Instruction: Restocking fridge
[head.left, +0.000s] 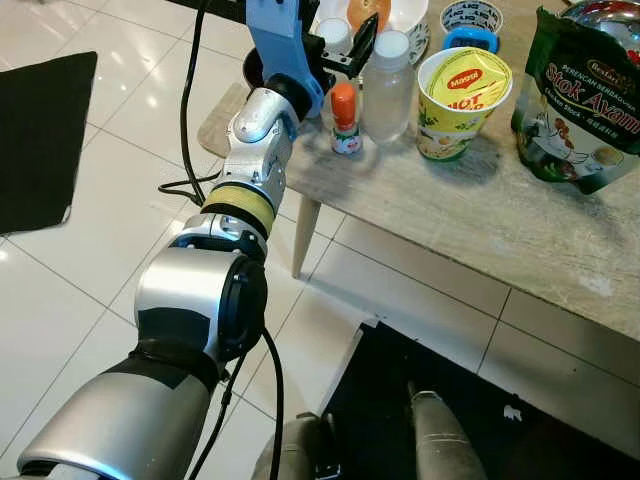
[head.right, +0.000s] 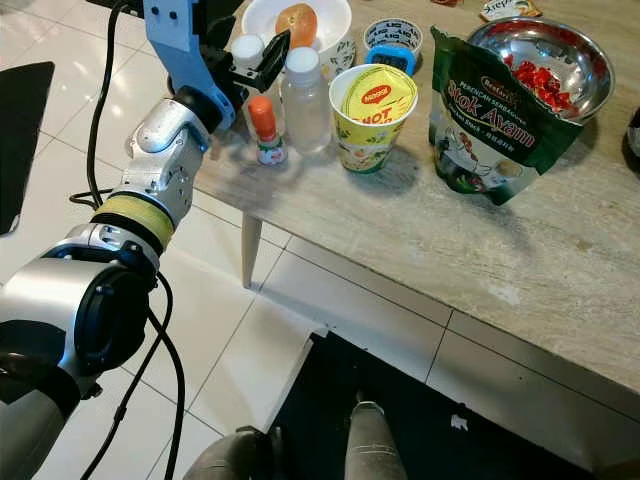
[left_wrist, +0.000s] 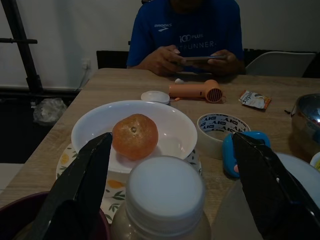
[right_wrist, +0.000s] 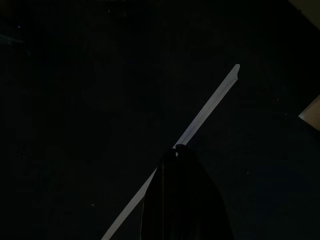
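Observation:
My left gripper is open at the near left corner of the wooden table, its two black fingers either side of a small white-capped bottle, not closed on it. A taller clear bottle stands right beside it, with a small red-capped bottle in front. Behind them an orange lies in a white bowl. A dark finger shape of my right gripper can just be made out in the right wrist view.
On the table stand a yellow Maggi cup, a green stock bag, a steel bowl, a tape roll and a dark bowl. A person sits at the far end holding a phone. A black cable and a mat lie on the tiled floor.

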